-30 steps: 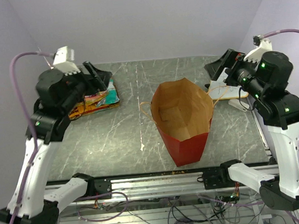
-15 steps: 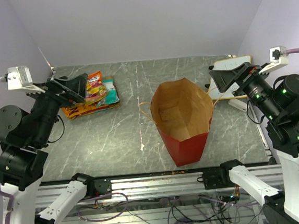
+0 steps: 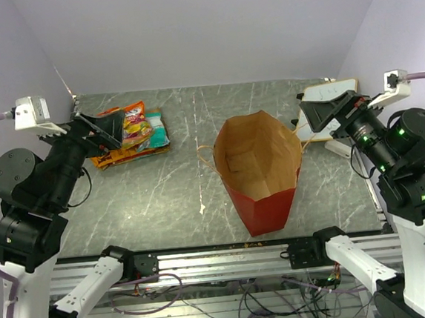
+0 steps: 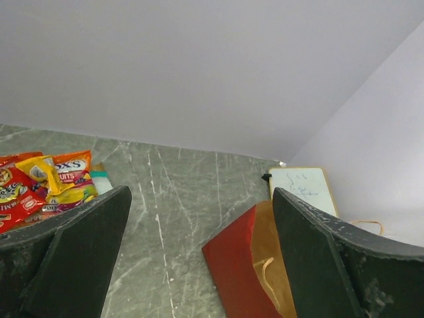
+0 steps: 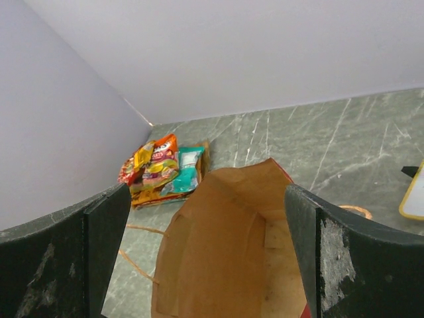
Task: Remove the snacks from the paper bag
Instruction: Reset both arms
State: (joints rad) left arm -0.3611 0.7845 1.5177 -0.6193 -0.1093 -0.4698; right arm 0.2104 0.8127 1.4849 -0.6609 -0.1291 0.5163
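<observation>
Two robot arms stand raised at either side of a grey stone-patterned table (image 3: 171, 200). A moment ago the left arm was already raised, with its gripper high above the table; it has since lifted up and back toward the left wall, and its jaws have swung fully apart. The left gripper (image 3: 104, 130) now hovers open and empty high above the table. The snacks (image 3: 141, 129), orange, red, yellow and teal wrappers, lie heaped on the table at far left, well apart from the bag. The paper bag (image 3: 257, 159), red outside and brown inside, stands upright in the middle, mouth open, and no packet shows within, so the unloading looks finished. The right arm has barely moved; the right gripper (image 3: 326, 109) hangs wide open, holding nothing, near a white board (image 3: 331, 89) at far right.
</observation>
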